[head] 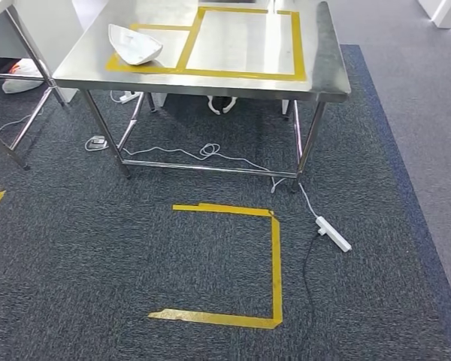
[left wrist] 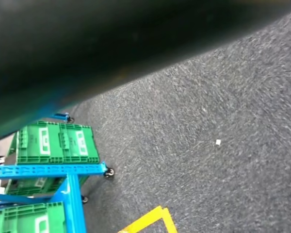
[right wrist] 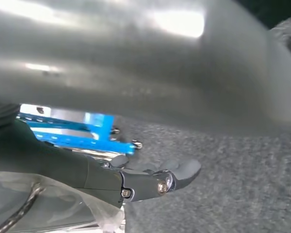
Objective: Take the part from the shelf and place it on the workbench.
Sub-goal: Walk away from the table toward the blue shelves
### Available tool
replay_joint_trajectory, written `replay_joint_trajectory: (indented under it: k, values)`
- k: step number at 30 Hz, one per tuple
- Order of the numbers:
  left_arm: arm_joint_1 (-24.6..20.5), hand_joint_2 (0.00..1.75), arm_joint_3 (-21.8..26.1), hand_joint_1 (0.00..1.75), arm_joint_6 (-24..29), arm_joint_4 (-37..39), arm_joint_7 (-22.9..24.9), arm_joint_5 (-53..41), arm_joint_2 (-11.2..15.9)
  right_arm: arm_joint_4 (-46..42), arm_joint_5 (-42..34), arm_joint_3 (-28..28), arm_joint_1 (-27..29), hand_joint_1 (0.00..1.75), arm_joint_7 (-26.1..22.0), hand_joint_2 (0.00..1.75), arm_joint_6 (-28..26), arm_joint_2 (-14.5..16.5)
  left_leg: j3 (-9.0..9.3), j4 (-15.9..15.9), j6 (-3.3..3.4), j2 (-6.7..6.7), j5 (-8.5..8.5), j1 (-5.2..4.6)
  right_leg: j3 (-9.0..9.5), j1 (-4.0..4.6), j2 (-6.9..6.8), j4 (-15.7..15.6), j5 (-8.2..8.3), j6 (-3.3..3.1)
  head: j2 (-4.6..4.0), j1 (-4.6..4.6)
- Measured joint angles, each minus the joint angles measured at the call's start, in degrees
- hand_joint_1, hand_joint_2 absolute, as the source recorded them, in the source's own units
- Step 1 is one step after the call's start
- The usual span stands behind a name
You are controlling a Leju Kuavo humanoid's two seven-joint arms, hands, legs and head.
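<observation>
- Head view: a steel workbench fills the upper middle of the frame, its top marked with yellow tape rectangles.
- A white, shallow, shell-shaped part lies on the workbench at upper left, inside the smaller taped rectangle.
- Beneath the workbench, white cables trail over dark grey carpet, and a white power strip lies at right of centre with a black cord running down from it.
- A three-sided outline of yellow floor tape sits in the lower middle, between the camera and the workbench.
- A second table's metal legs show at the far left.
- Right wrist view: the right hand reaches in from the left, fingers stretched flat. A sheet of clear plastic sits under it at lower left; I cannot tell whether the hand grips it.
- A blurred silver surface covers the upper half; a blue frame on castors stands behind the hand.
- Left wrist view: green crates sit in a blue wheeled rack at lower left, on carpet, with a corner of yellow tape at the bottom edge.
</observation>
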Motion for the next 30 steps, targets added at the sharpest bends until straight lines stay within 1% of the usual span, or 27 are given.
replay_joint_trajectory:
  k: [1, 2, 4, 5, 6, 8, 9, 10, 11, 12, 13, 14, 15, 16, 17, 18, 19, 20, 21, 23, 24, 25, 26, 27, 28, 29, 30]
  values:
    - [0.0, 0.00, 0.1, 0.00, 0.0, 0.0, 0.0, 0.1, 0.0, 0.0, 0.0, 0.0, 0.0, 0.00, -0.1, 0.00, 0.0, 0.1, -0.19, -0.2, -0.32, -0.05, 0.69, 0.07, -0.62, -0.02, -0.04, 0.0, 0.22, -0.50, 0.00, 0.01]
    - [0.1, 0.00, 0.2, 0.00, -0.1, 0.1, -0.1, 0.3, 0.0, 0.0, -0.1, 0.0, 0.1, 0.00, -0.1, 0.00, 0.0, 0.1, -0.43, -0.1, -0.68, -0.15, 0.46, 0.17, -1.33, -0.05, -0.16, 0.2, 0.84, -0.98, 0.01, 0.03]
    - [0.2, 0.00, 0.4, 0.00, -0.2, 0.2, -0.3, 0.6, 0.0, 0.0, -0.2, 0.0, 0.2, 0.00, -0.1, 0.00, 0.0, 0.2, -1.06, 1.3, -1.25, -0.35, -2.38, 0.31, -2.65, -0.23, -0.43, 0.4, 2.02, -1.91, 0.01, -0.16]
    - [0.3, 0.00, 0.4, 0.00, -0.3, 0.2, -0.4, 0.8, 0.0, 0.1, -0.2, 0.0, 0.2, 0.00, -0.1, 0.00, 0.0, 0.2, -1.25, 2.1, -1.41, -0.38, -3.96, 0.35, -3.04, -0.22, -0.49, 0.4, 2.33, -2.15, 0.01, -0.28]
    - [0.3, 0.00, 0.5, 0.00, -0.3, 0.2, -0.5, 0.8, 0.0, 0.1, -0.2, 0.0, 0.2, 0.00, -0.1, 0.00, 0.0, 0.2, -1.35, 2.6, -1.47, -0.38, -4.82, 0.37, -3.21, -0.22, -0.50, 0.4, 2.48, -2.27, 0.00, -0.34]
    - [0.3, 0.00, 0.5, 0.00, -0.3, 0.2, -0.5, 0.8, 0.0, 0.1, -0.2, 0.0, 0.2, 0.00, -0.1, 0.00, 0.0, 0.2, -1.38, 2.8, -1.49, -0.37, -5.08, 0.38, -3.26, -0.22, -0.52, 0.4, 2.53, -2.30, 0.00, -0.37]
    - [0.3, 0.00, 0.5, 0.00, -0.3, 0.2, -0.5, 0.9, 0.0, 0.1, -0.2, 0.0, 0.2, 0.00, -0.1, 0.00, 0.0, 0.2, -1.52, 3.9, -1.57, -0.37, -6.23, 0.41, -3.51, -0.21, -0.55, 0.4, 2.74, -2.34, 0.00, -0.46]
    - [0.4, 0.00, 0.7, 0.00, -0.3, 0.2, -0.6, 1.0, 0.0, 0.1, -0.3, 0.0, 0.3, 0.00, -0.2, 0.00, 0.0, 0.2, -1.76, 6.0, -1.71, -0.37, -8.06, 0.45, -3.96, -0.18, -0.60, 0.5, 3.13, -2.39, 0.00, -0.50]
    - [0.3, 0.00, 1.2, 0.00, -0.4, 0.2, -1.0, 1.5, 0.0, 0.2, -0.5, 0.0, 0.3, 0.00, -0.3, 0.00, 0.0, 0.2, -1.27, 9.5, -1.85, -0.37, -9.09, 0.51, -5.44, -0.11, -0.71, 0.8, 4.10, -2.38, 0.00, -0.56]
    - [0.3, 0.00, 1.8, 0.00, -0.4, 0.2, -1.4, 1.9, 0.0, 0.2, -0.7, 0.0, 0.4, 0.00, -0.4, 0.00, 0.0, 0.2, 0.37, 11.6, -1.85, -0.37, -9.45, 0.56, -7.20, -0.01, -0.79, 1.2, 5.26, -2.31, 0.00, -0.60]
    - [0.3, 0.00, 2.3, 0.00, -0.5, 0.2, -1.7, 2.3, 0.0, 0.3, -0.9, 0.0, 0.4, 0.00, -0.5, 0.00, 0.0, 0.3, 3.08, 11.4, -1.64, -0.38, -9.10, 0.56, -8.90, 0.07, -0.85, 1.7, 6.38, -2.16, 0.00, -0.57]
    - [0.2, 0.00, 2.9, 0.00, -0.6, 0.2, -2.0, 2.6, 0.0, 0.3, -1.1, 0.0, 0.4, 0.00, -0.6, 0.00, 0.0, 0.3, 6.90, 8.8, -1.26, -0.38, -8.63, 0.46, -10.53, 0.22, -0.88, 2.3, 7.40, -1.94, 0.00, -0.60]
    - [0.1, 0.00, 3.1, 0.00, -0.6, 0.2, -2.0, 2.6, 0.0, 0.3, -1.2, 0.0, 0.4, 0.00, -0.6, 0.00, 0.0, 0.4, 10.22, 4.1, -0.78, -0.38, -9.24, 0.35, -11.21, 0.30, -0.88, 2.6, 7.94, -1.66, 0.00, -0.57]
    - [0.0, 0.00, 3.3, 0.00, -0.6, 0.2, -2.0, 2.6, 0.0, 0.4, -1.2, 0.0, 0.4, 0.00, -0.6, 0.00, 0.0, 0.4, 12.34, 0.6, -0.37, -0.37, -10.46, 0.20, -11.69, 0.35, -0.92, 2.8, 8.40, -1.33, 0.00, -0.58]
    - [-0.1, 0.00, 3.4, 0.00, -0.6, 0.2, -2.0, 2.6, 0.0, 0.4, -1.2, 0.0, 0.4, 0.00, -0.6, 0.00, 0.0, 0.4, 13.41, -1.6, -0.01, -0.36, -11.41, 0.06, -12.06, 0.37, -0.99, 2.9, 8.85, -0.93, 0.00, -0.56]
    - [-0.1, 0.00, 3.6, 0.00, -0.6, 0.2, -2.0, 2.6, 0.0, 0.4, -1.2, 0.0, 0.3, 0.00, -0.7, 0.00, 0.0, 0.4, 13.41, -2.4, 0.34, -0.33, -11.61, 0.05, -12.34, 0.33, -1.04, 2.9, 9.28, -0.53, 0.00, -0.55]
    - [0.0, 0.00, 3.7, 0.00, -0.7, 0.2, -2.0, 2.6, -0.1, 0.5, -1.2, 0.0, 0.3, 0.00, -0.7, 0.00, 0.0, 0.4, 13.07, -2.6, 0.69, -0.25, -11.36, 0.09, -12.76, 0.26, -0.98, 3.1, 9.32, -0.18, 0.00, -0.54]
    - [0.0, 0.00, 3.7, 0.00, -0.7, 0.2, -2.0, 2.6, -0.1, 0.5, -1.2, 0.0, 0.4, 0.00, -0.7, 0.00, 0.0, 0.4, 12.69, -2.7, 1.10, -0.16, -10.93, 0.16, -13.37, 0.20, -0.84, 4.1, 8.60, 0.13, 0.00, -0.44]
    - [0.1, 0.00, 3.8, 0.00, -0.7, 0.2, -2.0, 2.6, -0.2, 0.5, -1.2, 0.0, 0.4, 0.00, -0.7, 0.00, 0.0, 0.4, 12.23, -2.8, 1.46, -0.06, -10.43, 0.24, -14.40, 0.15, -0.64, 6.2, 7.01, 0.38, 0.00, -0.37]
    - [0.1, 0.00, 3.9, 0.00, -0.7, 0.2, -2.0, 2.7, -0.2, 0.6, -1.2, 0.0, 0.6, 0.00, -0.7, 0.00, 0.0, 0.4, 11.09, -2.8, 1.90, 0.06, -9.55, 0.11, -17.39, 0.05, -0.31, 13.8, 2.32, 0.73, 0.00, -0.20]
    - [0.1, 0.00, 4.0, 0.00, -0.7, 0.2, -2.0, 2.7, -0.2, 0.6, -1.2, 0.0, 0.6, 0.00, -0.7, 0.00, 0.0, 0.4, 10.49, -2.7, 1.94, 0.09, -9.15, -0.02, -18.58, 0.03, -0.24, 17.4, 0.50, 0.84, 0.00, -0.20]
    - [0.2, 0.00, 4.1, 0.00, -0.8, 0.2, -2.0, 2.7, -0.2, 0.6, -1.2, 0.0, 0.7, 0.00, -0.7, 0.00, 0.0, 0.4, 9.95, -2.5, 1.93, 0.11, -8.81, -0.13, -18.90, 0.03, -0.23, 19.5, -0.36, 0.88, 0.00, -0.20]
    - [0.2, 0.00, 4.1, 0.00, -0.9, 0.2, -1.9, 2.7, -0.2, 0.6, -1.2, 0.0, 0.7, 0.00, -0.7, 0.00, 0.0, 0.4, 9.48, -2.3, 1.88, 0.11, -8.55, -0.21, -17.95, 0.04, -0.22, 19.1, -0.07, 0.83, 0.00, -0.19]
    - [0.2, 0.00, 4.2, 0.00, -1.0, 0.2, -1.8, 2.7, -0.3, 0.6, -1.2, 0.0, 0.7, 0.00, -0.7, 0.00, 0.0, 0.4, 9.12, -2.1, 1.81, 0.11, -8.37, -0.27, -15.73, 0.06, -0.23, 16.4, 1.15, 0.68, 0.00, -0.19]
    - [0.2, 0.00, 4.2, 0.00, -1.0, 0.2, -1.7, 2.6, -0.3, 0.6, -1.2, 0.0, 0.7, 0.00, -0.8, 0.00, -0.1, 0.4, 8.86, -1.8, 1.73, 0.11, -8.25, -0.30, -12.74, 0.08, -0.23, 12.1, 2.67, 0.46, 0.00, -0.18]
    - [0.2, 0.00, 4.2, 0.00, -1.0, 0.2, -1.5, 2.6, -0.4, 0.7, -1.2, 0.0, 0.6, 0.00, -0.9, 0.00, -0.1, 0.4, 8.63, -1.6, 1.58, 0.12, -8.17, -0.43, -9.91, 0.16, -0.24, 7.7, 3.64, 0.17, 0.00, -0.18]
    - [0.1, 0.00, 4.2, 0.00, -1.1, 0.2, -1.4, 2.6, -0.5, 0.7, -1.3, 0.0, 0.5, 0.00, -1.1, 0.00, -0.2, 0.4, 8.42, -1.3, 1.41, 0.13, -8.10, -0.55, -7.98, 0.21, -0.22, 4.4, 4.21, -0.19, 0.00, -0.22]
